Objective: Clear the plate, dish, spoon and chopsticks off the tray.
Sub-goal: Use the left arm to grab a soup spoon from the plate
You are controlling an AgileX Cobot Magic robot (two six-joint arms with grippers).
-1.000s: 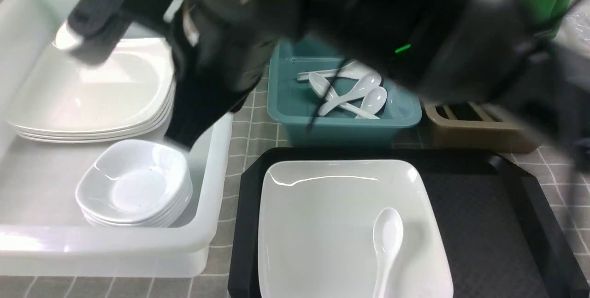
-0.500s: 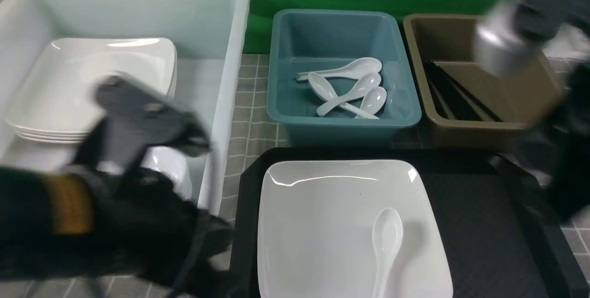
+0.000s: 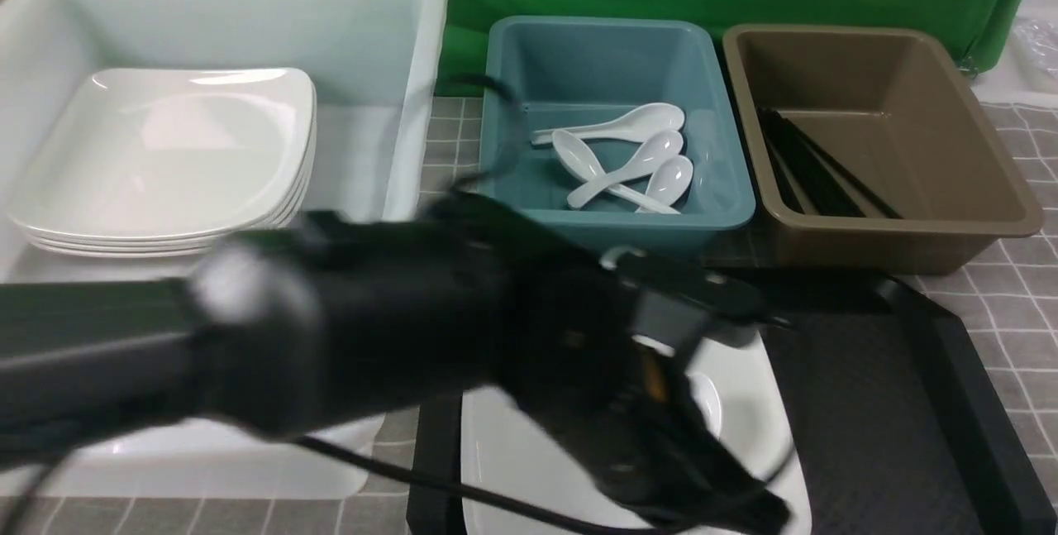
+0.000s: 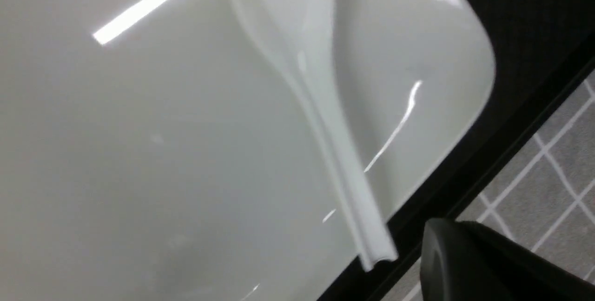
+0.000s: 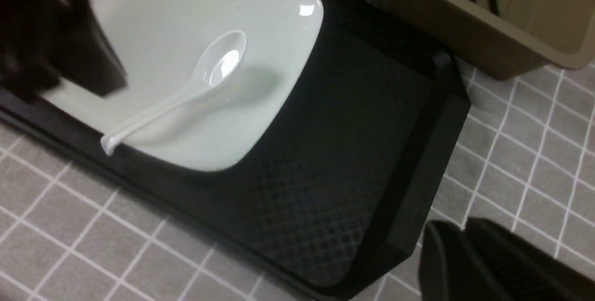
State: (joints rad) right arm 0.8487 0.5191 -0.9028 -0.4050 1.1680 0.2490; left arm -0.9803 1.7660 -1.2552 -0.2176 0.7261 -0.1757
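In the front view we see the blurred left arm (image 3: 347, 336) stretched over the big black rectangular plastic tray (image 3: 876, 403), its left hand (image 3: 711, 485) closed above the large glossy white square plate (image 3: 504, 452). The thin black chopsticks (image 3: 810, 175) lie in the brown plastic tub (image 3: 893, 146). From the left wrist we see the glossy white soup spoon (image 4: 320, 105) lying on the plate, handle end at its edge. From the right wrist, the right hand (image 5: 479, 264) hangs near the tray's corner; we cannot tell its opening.
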